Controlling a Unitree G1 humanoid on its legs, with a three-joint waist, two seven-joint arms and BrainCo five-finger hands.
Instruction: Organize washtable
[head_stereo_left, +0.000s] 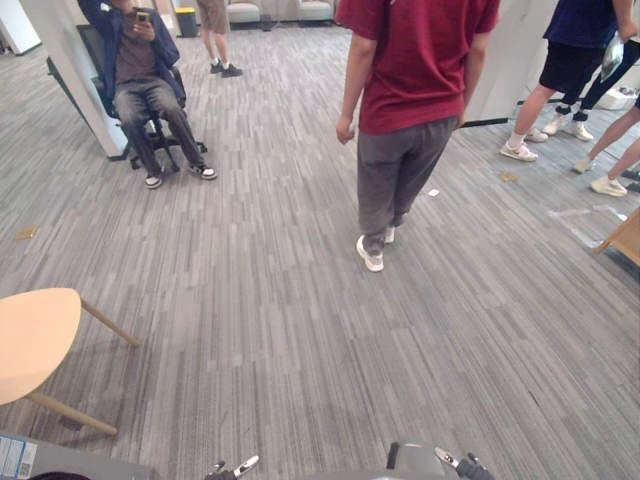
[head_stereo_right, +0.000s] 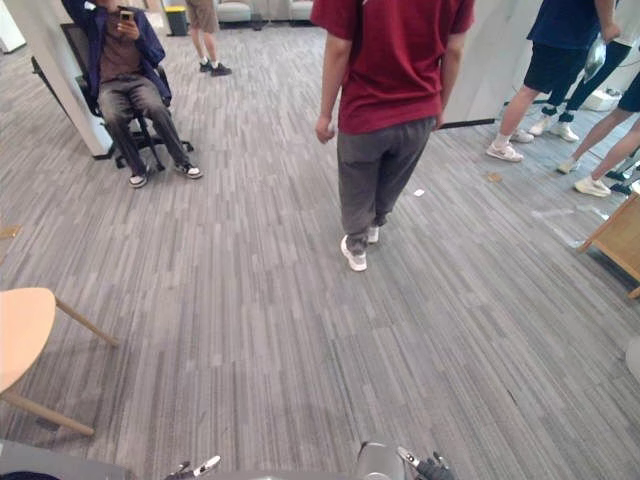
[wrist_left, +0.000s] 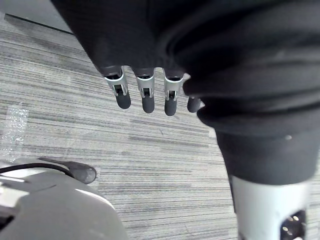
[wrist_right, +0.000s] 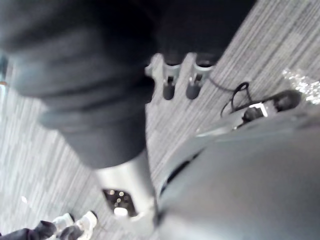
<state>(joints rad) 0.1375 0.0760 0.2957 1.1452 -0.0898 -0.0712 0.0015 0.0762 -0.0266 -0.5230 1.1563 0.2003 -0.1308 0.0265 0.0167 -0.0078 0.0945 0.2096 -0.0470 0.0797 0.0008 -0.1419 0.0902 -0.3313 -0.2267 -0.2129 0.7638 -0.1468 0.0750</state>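
Person in red shirt (head_stereo_left: 410, 90) on grey striped carpet (head_stereo_left: 260, 330), seated person (head_stereo_left: 140, 70) to the robot's left of them, left robot hand (wrist_left: 147, 97) and right robot hand (wrist_right: 192, 82) hanging straight-fingered, empty.

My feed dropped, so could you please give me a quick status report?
Left hand open, empty. Right hand open, empty. Facing carpet; wooden table at left. Person in red ahead, in the path.
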